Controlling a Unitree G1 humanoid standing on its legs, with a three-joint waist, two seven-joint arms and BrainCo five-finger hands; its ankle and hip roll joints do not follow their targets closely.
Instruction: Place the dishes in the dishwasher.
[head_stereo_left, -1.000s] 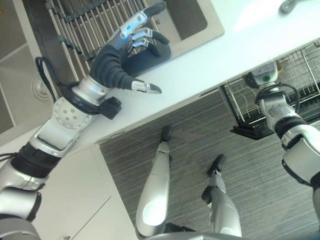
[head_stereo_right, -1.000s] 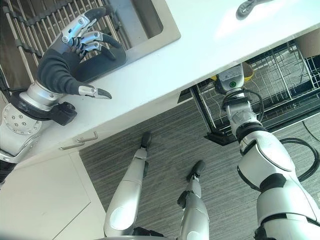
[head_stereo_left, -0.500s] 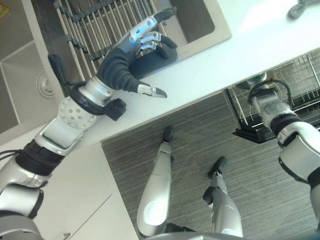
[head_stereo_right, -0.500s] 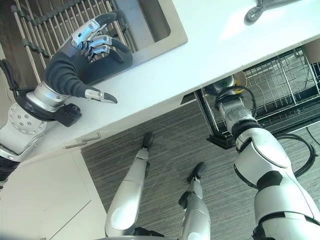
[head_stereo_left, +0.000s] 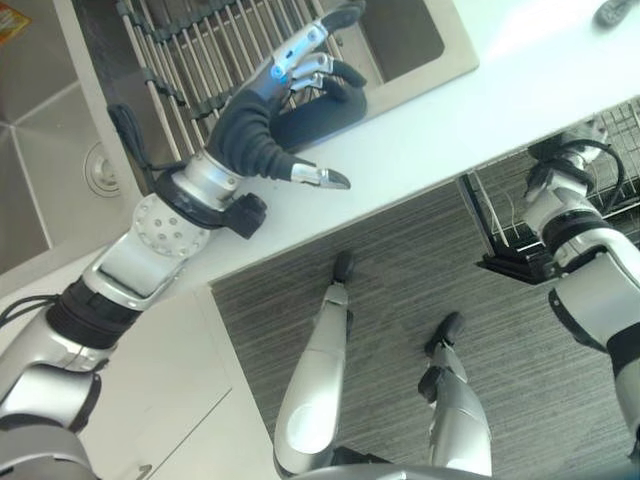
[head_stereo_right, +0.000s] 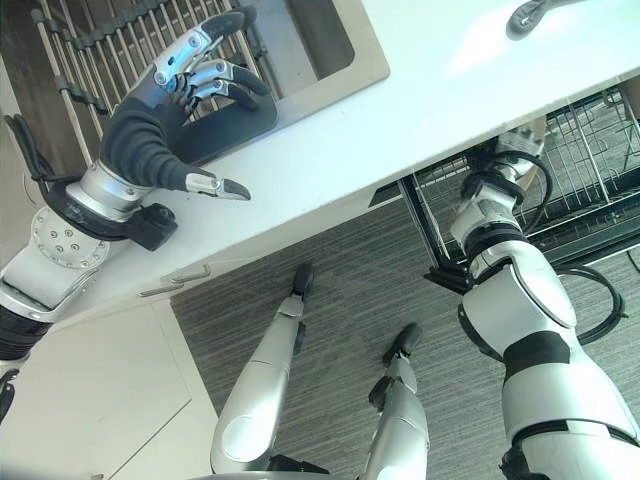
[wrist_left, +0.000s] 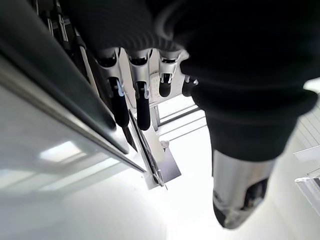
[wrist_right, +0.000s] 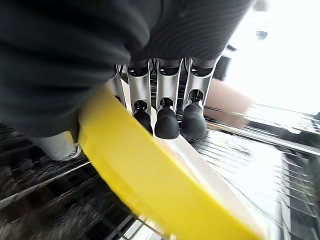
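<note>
My right hand (wrist_right: 165, 113) is shut on a yellow plate (wrist_right: 150, 185), fingers over one face and the thumb behind its rim. It holds the plate among the wires of the dishwasher's lower rack (head_stereo_right: 590, 160), which is pulled out under the white counter (head_stereo_left: 470, 120). In the eye views the right wrist (head_stereo_right: 492, 195) reaches under the counter edge, which hides the hand. My left hand (head_stereo_left: 255, 130) hovers over the sink's near rim, its fingers (wrist_left: 136, 100) loosely bent and the thumb stretched out over the counter, holding nothing.
A roll-up wire drying rack (head_stereo_left: 190, 50) lies across the sink (head_stereo_left: 400, 40). A second basin with a drain (head_stereo_left: 100, 172) sits to the left. A grey utensil (head_stereo_right: 535, 12) lies on the counter at the far right. White cabinet fronts (head_stereo_left: 150, 400) stand below.
The camera has shifted slightly. My right arm has pushed further under the counter into the rack, and the yellow plate has slipped out of the eye views. The left hand keeps its pose.
</note>
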